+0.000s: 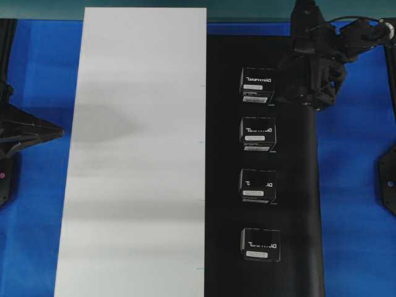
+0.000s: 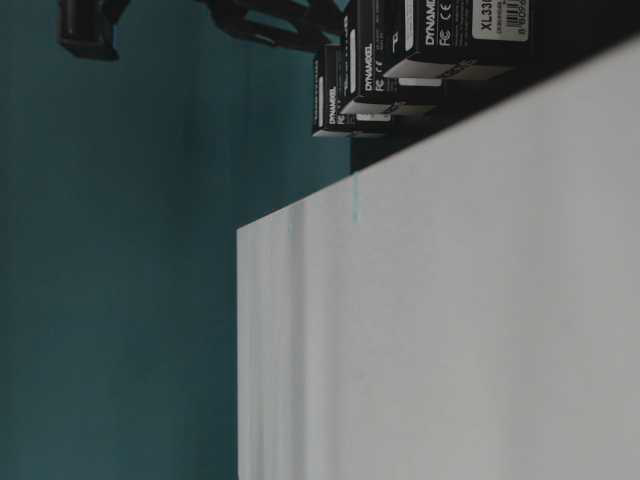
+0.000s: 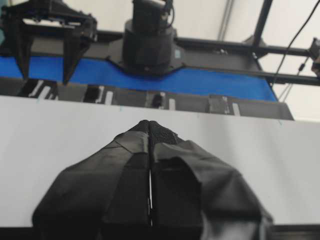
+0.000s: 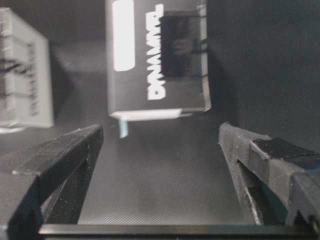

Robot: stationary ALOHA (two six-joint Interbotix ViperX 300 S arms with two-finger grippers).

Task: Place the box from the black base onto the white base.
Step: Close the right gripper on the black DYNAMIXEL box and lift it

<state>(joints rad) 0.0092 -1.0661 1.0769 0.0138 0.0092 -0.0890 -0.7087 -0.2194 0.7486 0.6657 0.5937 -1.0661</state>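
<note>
Several black boxes with white lettering stand in a column on the black base (image 1: 297, 185). The farthest box (image 1: 257, 85) fills the top of the right wrist view (image 4: 157, 60), lying just ahead of my right gripper (image 4: 160, 150). That gripper (image 1: 286, 83) is open, low over the mat beside this box's right side, with nothing between its fingers (image 4: 75, 155). A neighbouring box (image 4: 25, 75) shows at the left. The white base (image 1: 136, 154) lies bare to the left of the black one. My left gripper (image 3: 150, 127) is shut and empty, at the white base's left edge (image 1: 55, 131).
Blue table surface (image 1: 352, 185) surrounds both bases. The other boxes (image 1: 257, 134) (image 1: 257, 185) (image 1: 260, 244) sit spaced along the mat nearer the front. Arm mounts stand at the left edge (image 1: 6, 179) and the right edge (image 1: 387, 182).
</note>
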